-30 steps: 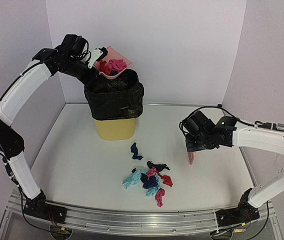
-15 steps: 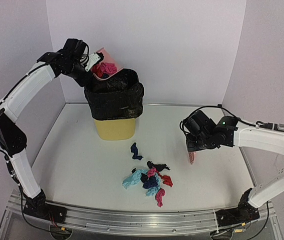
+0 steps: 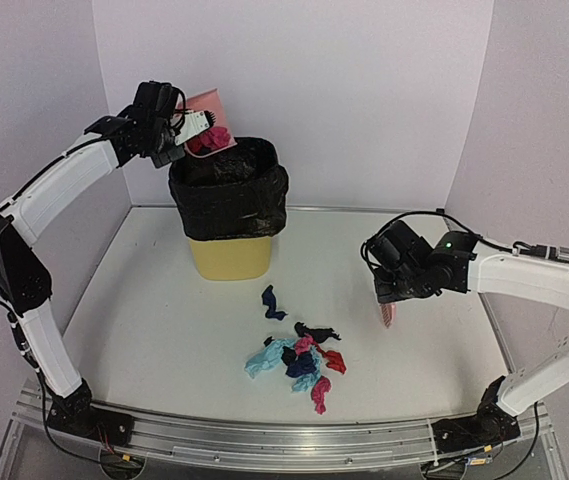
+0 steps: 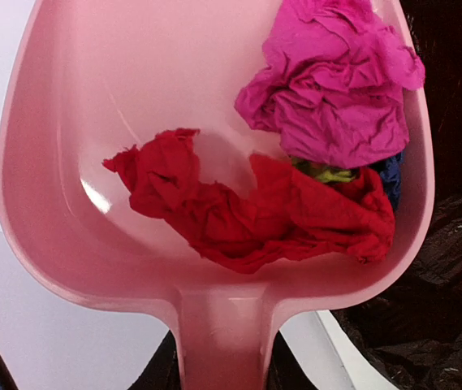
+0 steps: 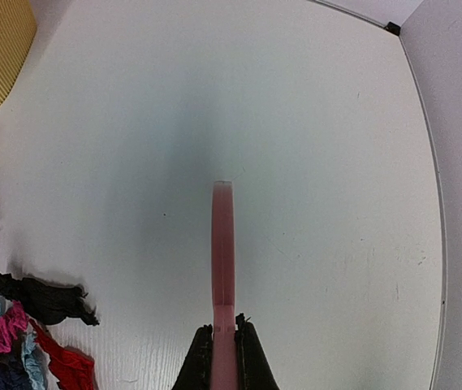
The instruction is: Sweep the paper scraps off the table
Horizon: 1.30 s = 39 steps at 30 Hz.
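My left gripper (image 3: 176,128) is shut on the handle of the pink dustpan (image 3: 204,112), tipped steeply over the bin's rim. In the left wrist view the dustpan (image 4: 133,122) holds red (image 4: 255,211) and magenta (image 4: 336,81) paper scraps sliding toward the bin. A pile of paper scraps (image 3: 299,362) in blue, pink, red, navy and black lies on the table (image 3: 144,320), with one navy scrap (image 3: 272,302) apart. My right gripper (image 3: 384,296) is shut on the pink hand brush (image 5: 223,268), held above the table right of the pile.
A yellow bin with a black liner (image 3: 228,205) stands at the back left of the table. White walls close in the back and sides. An aluminium rail (image 3: 264,440) runs along the front edge.
My left arm has tilted the dustpan further up over the bin, and its scraps have slid toward the bin. The right arm has not moved.
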Available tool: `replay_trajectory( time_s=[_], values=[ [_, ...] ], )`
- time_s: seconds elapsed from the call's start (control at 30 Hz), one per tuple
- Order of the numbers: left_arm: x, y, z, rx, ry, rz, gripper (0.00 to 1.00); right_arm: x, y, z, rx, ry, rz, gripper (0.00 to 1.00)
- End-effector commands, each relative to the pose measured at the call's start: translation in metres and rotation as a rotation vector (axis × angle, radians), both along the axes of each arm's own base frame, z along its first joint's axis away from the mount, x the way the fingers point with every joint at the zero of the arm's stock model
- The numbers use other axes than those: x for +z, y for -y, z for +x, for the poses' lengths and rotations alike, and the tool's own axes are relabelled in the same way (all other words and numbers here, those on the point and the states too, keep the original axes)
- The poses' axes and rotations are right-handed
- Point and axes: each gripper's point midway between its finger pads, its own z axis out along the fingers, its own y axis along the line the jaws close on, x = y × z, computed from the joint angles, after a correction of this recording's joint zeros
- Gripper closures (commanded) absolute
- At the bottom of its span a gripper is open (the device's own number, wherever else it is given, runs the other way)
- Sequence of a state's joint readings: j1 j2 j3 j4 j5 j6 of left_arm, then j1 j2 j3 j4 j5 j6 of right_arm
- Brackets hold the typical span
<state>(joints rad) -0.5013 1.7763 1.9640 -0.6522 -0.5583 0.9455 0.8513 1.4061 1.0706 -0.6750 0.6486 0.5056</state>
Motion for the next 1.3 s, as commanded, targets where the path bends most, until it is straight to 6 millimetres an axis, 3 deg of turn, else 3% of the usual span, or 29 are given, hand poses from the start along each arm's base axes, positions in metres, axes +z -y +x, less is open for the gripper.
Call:
replay_trajectory(
  time_s=[0.0,0.1,0.27,0.67,0.93,1.1,1.2,1.27],
  values=[
    [0.056,-0.006,-0.009,0.004,0.213,0.142,1.00,0.015,0.000,0.009,-0.026,0.040,0.005,1.00],
    [0.053,-0.013,-0.007,0.035,0.213,0.227,1.00,0.014,0.002,0.008,-0.034,0.041,0.005,1.00],
    [0.072,-0.016,-0.009,0.049,0.281,0.267,1.00,0.015,0.002,0.007,-0.036,0.040,0.011,1.00],
    [0.087,-0.020,-0.022,0.032,0.351,0.409,1.00,0.015,0.005,0.004,-0.046,0.041,0.025,1.00],
    [0.099,-0.010,-0.029,-0.029,0.330,0.229,1.00,0.015,0.003,0.002,-0.048,0.030,0.050,1.00],
    [0.094,-0.010,-0.029,-0.026,0.323,0.217,1.00,0.015,0.002,0.000,-0.049,0.022,0.072,1.00],
    [0.104,0.003,-0.035,-0.095,0.305,0.062,1.00,0.015,0.001,-0.001,-0.048,0.020,0.082,1.00],
    [0.112,0.025,-0.049,-0.215,0.235,-0.136,1.00,0.016,0.001,-0.002,-0.047,0.019,0.086,1.00]
  ],
)
